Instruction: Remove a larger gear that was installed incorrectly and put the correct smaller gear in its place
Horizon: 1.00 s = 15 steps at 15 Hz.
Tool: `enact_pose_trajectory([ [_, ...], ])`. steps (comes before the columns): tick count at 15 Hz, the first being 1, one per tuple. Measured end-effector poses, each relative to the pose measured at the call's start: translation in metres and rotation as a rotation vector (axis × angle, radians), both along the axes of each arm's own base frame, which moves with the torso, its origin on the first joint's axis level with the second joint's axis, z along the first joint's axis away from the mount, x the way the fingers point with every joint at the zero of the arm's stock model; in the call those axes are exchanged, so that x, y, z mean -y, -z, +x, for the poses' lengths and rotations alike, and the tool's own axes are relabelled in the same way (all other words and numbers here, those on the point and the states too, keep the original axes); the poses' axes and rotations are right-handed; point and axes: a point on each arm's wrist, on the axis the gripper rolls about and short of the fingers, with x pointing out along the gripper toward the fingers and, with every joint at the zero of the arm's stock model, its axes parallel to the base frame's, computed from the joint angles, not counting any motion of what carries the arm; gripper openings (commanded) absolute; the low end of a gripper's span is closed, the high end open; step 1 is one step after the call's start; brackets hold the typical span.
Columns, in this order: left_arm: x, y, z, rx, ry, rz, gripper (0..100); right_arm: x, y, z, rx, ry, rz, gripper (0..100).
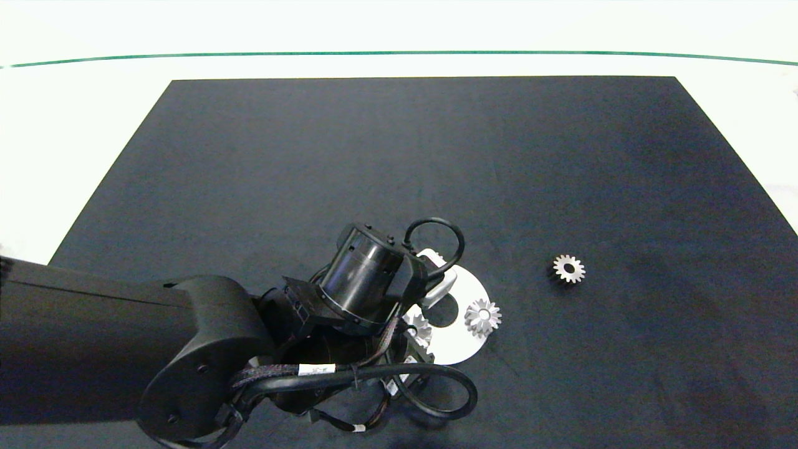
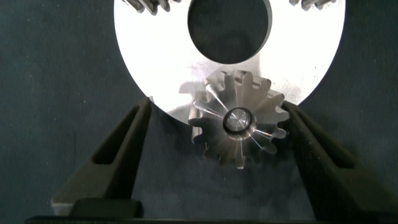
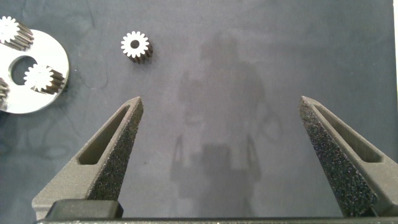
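Round silver plate with a centre hole, lying on the dark mat. Three gears seated on it around the hole. Larger gear at the plate's rim on the side under the left arm, teeth overhanging the edge. Two other gears across the hole from it, one partly hidden by a cable loop.

Left gripper low over that rim, spread wide, one finger on either side of the larger gear, holding nothing. Hard to tell whether the fingertips touch the teeth.

Smaller gear loose and flat on the mat, well apart from the plate, on the side away from the left arm. Bare mat between it and the plate.

Right gripper opened wide over bare mat, empty, away from the plate on the smaller gear's side.

Mat edges far from the plate on every side but the near one; white table beyond.
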Motion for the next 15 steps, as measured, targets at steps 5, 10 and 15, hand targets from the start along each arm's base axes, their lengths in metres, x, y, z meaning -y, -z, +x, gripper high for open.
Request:
enact_pose_trajectory([
  [5,-0.0004,0.0001,0.0,0.002,-0.004,0.002,69,0.0,0.0,0.0,0.001,-0.004,-0.015,100],
  [10,0.0002,0.0004,-0.0004,0.003,-0.004,0.003,60,0.0,-0.0001,0.0002,0.001,-0.004,-0.016,100],
  [15,0.004,0.0001,-0.0005,0.016,0.002,-0.015,50,0.0,-0.0002,0.0004,0.002,-0.004,-0.016,100],
])
